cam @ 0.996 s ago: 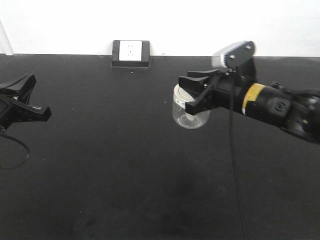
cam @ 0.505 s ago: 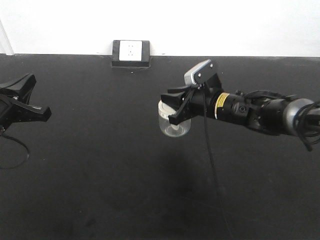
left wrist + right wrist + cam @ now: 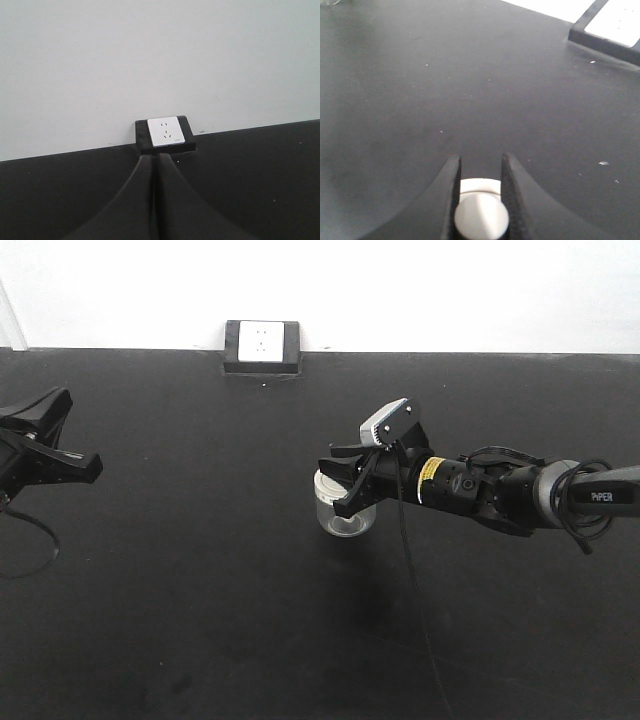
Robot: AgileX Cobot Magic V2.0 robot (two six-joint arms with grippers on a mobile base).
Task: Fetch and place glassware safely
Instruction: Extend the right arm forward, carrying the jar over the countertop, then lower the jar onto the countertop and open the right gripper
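Note:
The glassware [image 3: 345,513], a small clear jar with a cream-white lid, stands upright near the middle of the black table [image 3: 200,590]. My right gripper [image 3: 343,478] reaches in from the right and is shut on the lid's knob. In the right wrist view the round white knob [image 3: 481,217] sits squeezed between the two black fingers, with the lid [image 3: 480,186] showing beyond it. Whether the jar's base touches the table I cannot tell. My left gripper [image 3: 60,402] hovers at the far left edge, fingers pressed together on nothing, as the left wrist view [image 3: 156,157] shows.
A white wall socket on a black block [image 3: 262,346] sits at the table's back edge against the white wall, also in the left wrist view [image 3: 165,132]. A thin black cable [image 3: 410,570] hangs from the right arm across the table.
The right arm has carried the jar leftward and lower, from above the table's right half to near its middle. The left arm has not moved.

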